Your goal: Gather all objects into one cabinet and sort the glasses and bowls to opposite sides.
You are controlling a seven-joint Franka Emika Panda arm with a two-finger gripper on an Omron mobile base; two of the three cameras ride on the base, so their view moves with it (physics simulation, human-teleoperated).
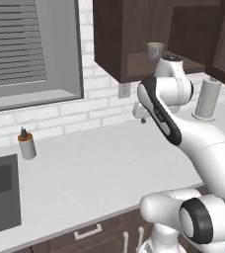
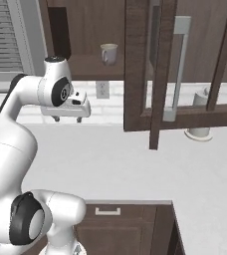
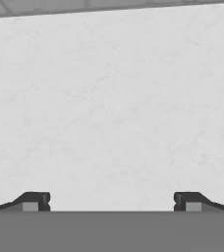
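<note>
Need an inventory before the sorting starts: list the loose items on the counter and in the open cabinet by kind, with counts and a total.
Pale mug on the open cabinet shelf: 1
Paper towel roll upright on the counter: 1
Small bottle with dark top on the counter near the sink: 1
Total: 3

The arm (image 1: pixel 203 148) is glossy white, built of rounded, swollen links with dark grey bands and round dark caps at the joints. Its pincer (image 2: pixel 66 119) is a flat white block ending in two small dark tips.
</note>
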